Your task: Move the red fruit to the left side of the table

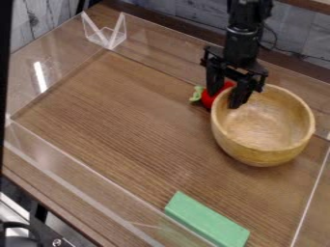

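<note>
The red fruit [218, 96], small and glossy with a green leafy cap on its left, rests on the brown wood table [116, 116] just left of a wooden bowl. My gripper [227, 93] points straight down over it, with its dark fingers [209, 87] low on either side of the bowl's rim. The jaws stand narrow around the rim, and I cannot tell whether the pads touch it. The fingers hide part of the fruit.
The round wooden bowl [264, 125] sits right beside the fruit, with the right finger inside it. A flat green block [206, 220] lies near the front edge. Clear acrylic walls [52, 58] edge the table, with a clear bracket [103, 31] at the back left.
</note>
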Robot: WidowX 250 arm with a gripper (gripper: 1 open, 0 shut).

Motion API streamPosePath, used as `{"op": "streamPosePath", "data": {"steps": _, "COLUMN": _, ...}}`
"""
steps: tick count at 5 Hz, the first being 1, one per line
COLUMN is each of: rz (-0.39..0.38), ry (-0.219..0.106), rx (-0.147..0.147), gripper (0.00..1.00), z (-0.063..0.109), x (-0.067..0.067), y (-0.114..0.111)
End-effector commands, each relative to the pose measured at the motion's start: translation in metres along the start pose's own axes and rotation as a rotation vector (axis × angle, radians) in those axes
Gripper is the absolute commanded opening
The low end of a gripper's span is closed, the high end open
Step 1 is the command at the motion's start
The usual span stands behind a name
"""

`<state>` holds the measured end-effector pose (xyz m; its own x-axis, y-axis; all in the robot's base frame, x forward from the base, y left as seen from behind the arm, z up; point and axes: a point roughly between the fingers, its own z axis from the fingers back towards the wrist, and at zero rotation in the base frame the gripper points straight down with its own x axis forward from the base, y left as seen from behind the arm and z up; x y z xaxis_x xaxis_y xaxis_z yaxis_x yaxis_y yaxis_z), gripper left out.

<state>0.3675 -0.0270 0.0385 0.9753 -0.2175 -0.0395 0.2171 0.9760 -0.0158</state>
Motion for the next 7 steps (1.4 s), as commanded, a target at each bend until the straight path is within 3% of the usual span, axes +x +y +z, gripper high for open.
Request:
{"op": "streamPosePath", "data": {"steps": 1, "rz": 0.058, "ry": -0.040, "rx": 0.009, "gripper": 0.00, "z": 0.006, "x": 0.000, "y": 0.003}}
{"op": "streamPosePath", "data": {"steps": 2, "rz": 0.094, "ry": -0.060, "rx": 0.017, "gripper": 0.00, "z": 0.013, "x": -0.004, "y": -0.007}}
{"op": "streamPosePath", "data": {"steps": 5, "rz": 0.180, "ry": -0.134, "rx": 0.037, "gripper": 0.00, "z": -0.008, "x": 0.008, "y": -0.021}}
{"op": "streamPosePath", "data": {"steps": 7, "rz": 0.191, "ry": -0.183, "rx": 0.046, "gripper": 0.00, "z": 0.016, "x": 0.010, "y": -0.010}}
